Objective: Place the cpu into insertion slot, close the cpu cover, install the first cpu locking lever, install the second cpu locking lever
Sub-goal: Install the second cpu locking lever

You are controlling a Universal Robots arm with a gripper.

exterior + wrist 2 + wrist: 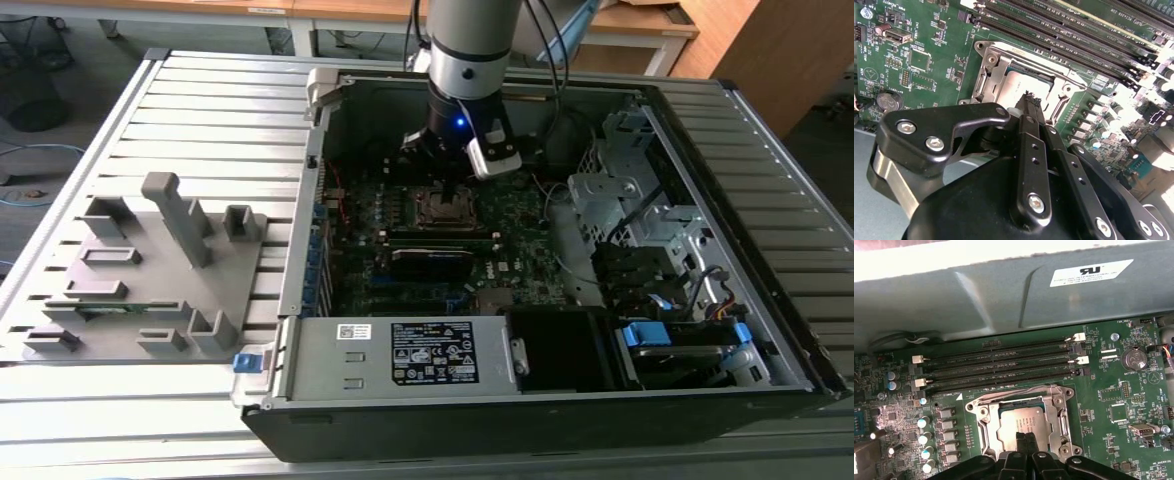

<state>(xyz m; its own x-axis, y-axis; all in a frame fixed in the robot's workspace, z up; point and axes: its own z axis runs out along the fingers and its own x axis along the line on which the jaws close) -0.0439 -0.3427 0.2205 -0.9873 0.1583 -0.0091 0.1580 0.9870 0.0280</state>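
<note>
Black two-finger gripper (1024, 436) pressed together, tips over grey square cpu (1021, 421), seated under silvery metal frame cpu cover (1056, 410), closed.

An open dark computer case (747, 330) lies on a slatted grey metal table (200, 110), its green motherboard (360, 215) facing up. A silvery power supply box (400, 352) with a white-and-black label sits along the case's near edge, and a blue tab (244, 362) sticks out at its corner on the exterior view's left. Beside the case, toward the exterior view's left, a grey fixture tray (134, 275) with upright blocks and posts rests on the table. In the first wrist view, four long black memory slots (999, 365) run side by side, a round coin battery (1134, 359) sits on the board, and a row of small silver capacitors (925, 437) stands near one edge. Wooden desks (641, 25) stand behind the table.
</note>
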